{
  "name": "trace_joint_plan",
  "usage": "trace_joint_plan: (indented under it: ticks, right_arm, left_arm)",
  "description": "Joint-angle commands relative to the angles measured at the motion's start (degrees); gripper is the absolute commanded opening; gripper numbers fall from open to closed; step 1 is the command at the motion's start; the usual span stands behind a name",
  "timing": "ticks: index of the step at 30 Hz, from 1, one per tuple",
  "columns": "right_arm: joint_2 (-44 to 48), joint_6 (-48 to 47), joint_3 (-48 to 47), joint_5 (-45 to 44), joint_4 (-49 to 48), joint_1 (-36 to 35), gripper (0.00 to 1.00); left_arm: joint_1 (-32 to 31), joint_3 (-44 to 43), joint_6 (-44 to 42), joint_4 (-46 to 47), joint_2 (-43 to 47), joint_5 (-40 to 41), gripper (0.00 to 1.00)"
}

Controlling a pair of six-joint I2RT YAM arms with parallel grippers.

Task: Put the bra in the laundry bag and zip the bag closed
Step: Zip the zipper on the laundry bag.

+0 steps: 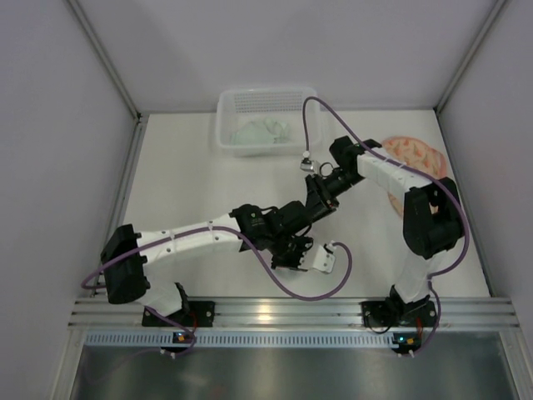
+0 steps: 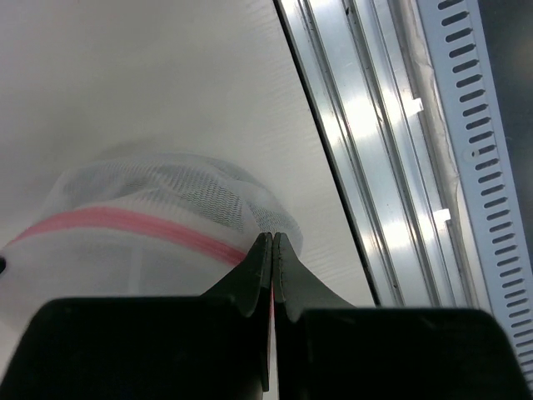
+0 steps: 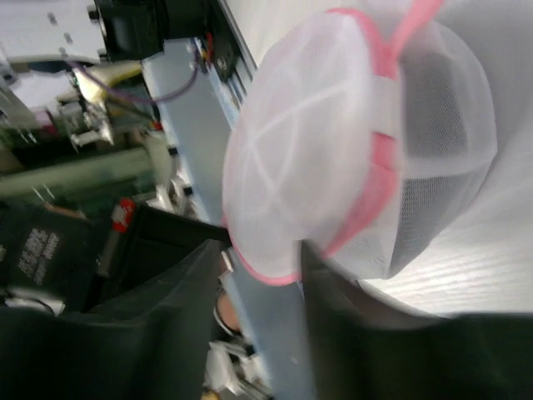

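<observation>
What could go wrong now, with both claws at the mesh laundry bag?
1. The left claw pinches only the thin pink trim of the laundry bag; a pull may slip it free.
2. The right claw straddles the bag's rim with a gap showing, so its grip looks unsure and the bag could sag or drop.

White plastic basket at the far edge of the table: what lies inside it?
A crumpled pale green cloth lies inside the white perforated plastic basket. The cloth covers part of the basket floor, so anything beneath it cannot be seen.
</observation>
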State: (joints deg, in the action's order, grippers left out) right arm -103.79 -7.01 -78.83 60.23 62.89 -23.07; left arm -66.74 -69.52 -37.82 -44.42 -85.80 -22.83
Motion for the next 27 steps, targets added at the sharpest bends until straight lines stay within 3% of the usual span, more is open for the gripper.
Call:
trace_joint_plan:
  ticks: [1,4,11,17,22,27]
  right_arm:
    - [1.1,-1.5,-1.8,1.3,0.9,0.0,0.54]
    - [3.5,-1.7,0.3,-0.7,1.1,-0.5,0.70]
    - [7.5,-2.5,0.4,-7.0,3.2,0.6,0.72]
    - [8.0,0.6,0.6,-7.8,2.7,7.7,0.72]
    - [9.0,2.3,9.6,-4.0,-0.3,7.0,0.80]
    - [7.6,1.9,8.1,-2.1,-0.7,2.5,0.80]
  left_arm:
    - [-0.1,-0.4,-0.2,0.4,1.7,-1.1,0.00]
    - [0.0,-2.5,0.7,0.4,0.3,-0.1,0.00]
    - [0.5,-4.7,1.5,0.3,-2.2,-0.7,0.00]
    - [0.5,-5.0,3.5,1.3,-3.0,2.8,0.00]
    - [0.8,-7.8,6.4,4.6,-4.5,6.9,0.00]
    - [1.3,-9.3,6.9,5.2,-5.5,6.7,0.00]
